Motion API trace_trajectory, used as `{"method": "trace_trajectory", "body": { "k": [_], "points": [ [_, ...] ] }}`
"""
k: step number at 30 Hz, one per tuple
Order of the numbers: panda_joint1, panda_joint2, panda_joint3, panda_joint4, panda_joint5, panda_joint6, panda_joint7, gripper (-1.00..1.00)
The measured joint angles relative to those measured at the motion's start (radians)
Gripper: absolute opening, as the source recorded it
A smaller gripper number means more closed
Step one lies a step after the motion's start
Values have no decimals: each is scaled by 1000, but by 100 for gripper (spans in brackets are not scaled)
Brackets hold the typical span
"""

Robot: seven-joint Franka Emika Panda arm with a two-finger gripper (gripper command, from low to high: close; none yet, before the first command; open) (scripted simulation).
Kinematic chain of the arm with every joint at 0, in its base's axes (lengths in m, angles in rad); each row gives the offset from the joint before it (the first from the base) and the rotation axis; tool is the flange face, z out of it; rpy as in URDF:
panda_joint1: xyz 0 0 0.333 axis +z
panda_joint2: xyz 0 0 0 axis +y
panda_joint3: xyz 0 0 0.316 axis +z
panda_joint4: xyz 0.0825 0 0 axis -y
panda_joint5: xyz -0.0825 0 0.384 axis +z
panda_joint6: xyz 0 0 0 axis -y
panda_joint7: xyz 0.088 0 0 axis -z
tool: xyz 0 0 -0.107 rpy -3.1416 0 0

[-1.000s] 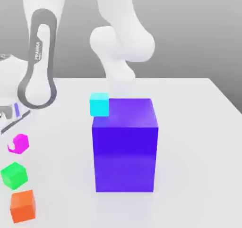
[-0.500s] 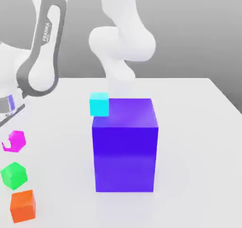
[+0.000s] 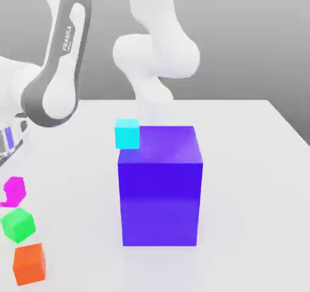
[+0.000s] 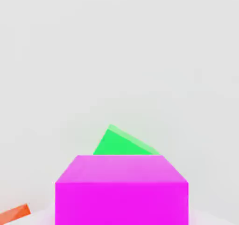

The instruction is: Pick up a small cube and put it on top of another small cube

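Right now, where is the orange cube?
The orange cube is on the table at the exterior view's left, near the green cube.

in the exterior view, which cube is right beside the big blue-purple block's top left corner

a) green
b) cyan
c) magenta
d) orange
b, the cyan cube shows at that corner of the blue-purple block

Cube (image 3: 15, 191) magenta; cube (image 3: 18, 225) green; block (image 3: 160, 194) blue-purple.
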Motion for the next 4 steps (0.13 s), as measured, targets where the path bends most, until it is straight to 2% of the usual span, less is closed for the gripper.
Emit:
{"method": "trace_trajectory", "body": {
  "k": [1,4],
  "points": [
    [-6,19,9,1,12,16,-9,100],
    [-6,19,9,1,12,16,-9,100]
  ]
}}
